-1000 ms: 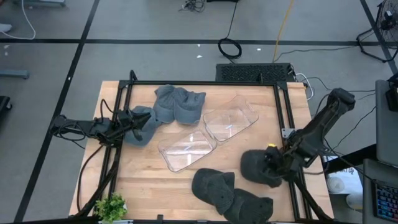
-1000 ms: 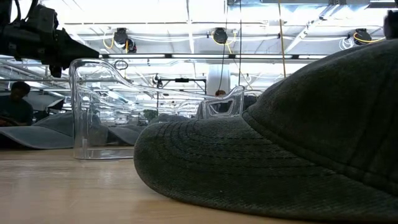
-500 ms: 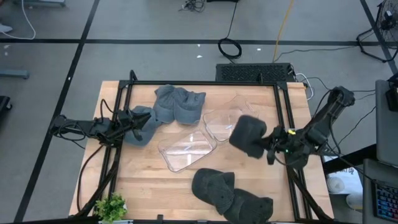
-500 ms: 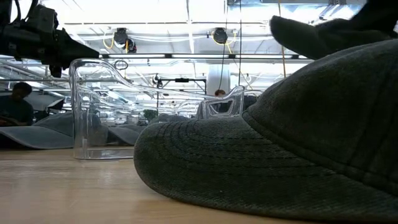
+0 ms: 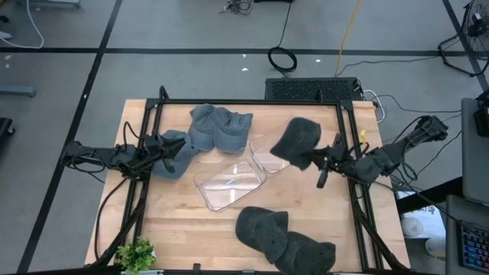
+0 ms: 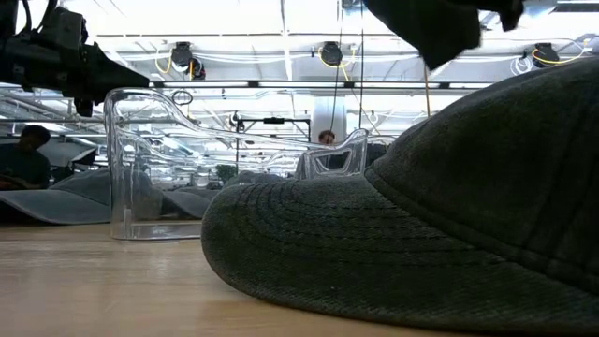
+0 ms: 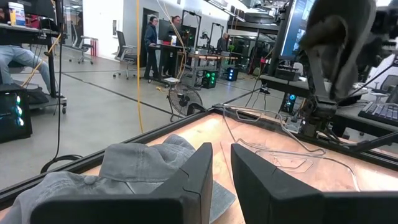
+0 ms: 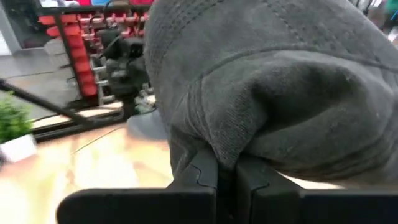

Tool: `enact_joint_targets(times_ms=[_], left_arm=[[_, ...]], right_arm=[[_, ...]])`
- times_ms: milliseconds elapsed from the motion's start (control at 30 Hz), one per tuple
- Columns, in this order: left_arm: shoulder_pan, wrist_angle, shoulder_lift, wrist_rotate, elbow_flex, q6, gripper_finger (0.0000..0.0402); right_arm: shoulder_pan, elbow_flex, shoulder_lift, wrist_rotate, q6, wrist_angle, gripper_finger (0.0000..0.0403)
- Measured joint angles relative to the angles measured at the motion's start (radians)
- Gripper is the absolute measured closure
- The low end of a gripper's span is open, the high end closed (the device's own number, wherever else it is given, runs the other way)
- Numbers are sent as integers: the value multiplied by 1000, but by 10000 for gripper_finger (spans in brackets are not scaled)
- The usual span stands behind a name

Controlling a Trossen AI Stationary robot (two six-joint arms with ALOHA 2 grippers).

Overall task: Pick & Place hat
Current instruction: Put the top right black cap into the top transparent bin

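Light wooden table (image 5: 176, 229) edged by a black metal frame (image 5: 244, 102), seen from above, with the dark right arm reaching in from the right edge and the left arm lying along the left edge. Two clear plastic bins lie near the centre: the nearer bin (image 5: 229, 183) and the farther bin (image 5: 267, 156), both thin-walled, glossy and rounded at the corners, and both appear to hold nothing. The right gripper (image 5: 325, 162), its fingers pinched together on the fabric, holds a dark grey hat (image 5: 296, 142) in the air over the right end of the farther bin; the right wrist view shows coarse woven cloth bunched above the closed fingers. The pick is therefore judged complete and the transfer under way; lowering and release into a bin remain. Two more dark hats (image 5: 284, 240), soft-crowned with stitched brims, lie overlapping at the near edge, and a crumpled pile of lighter grey-blue hats (image 5: 219, 127) lies at the far left. The left gripper (image 5: 170, 149) hovers above a grey-blue hat (image 5: 177, 160), fingers nearly together; whether cloth is caught between them cannot be told. A small green plant (image 5: 137, 254) stands at the near left corner.
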Motion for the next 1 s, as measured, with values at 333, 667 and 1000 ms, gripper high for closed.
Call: enact_joint_targets(times_ms=[333,667,1000], left_arm=[[0,0,0,0,0,0,334],[0,0,0,0,0,0,334],[0,0,0,0,0,0,334]], right_arm=[[-246,95,27,-140,-204,-54,402],[-485,522,262,-365,-62,-716,402],[-693,647,506,-666,-173,-910,402]])
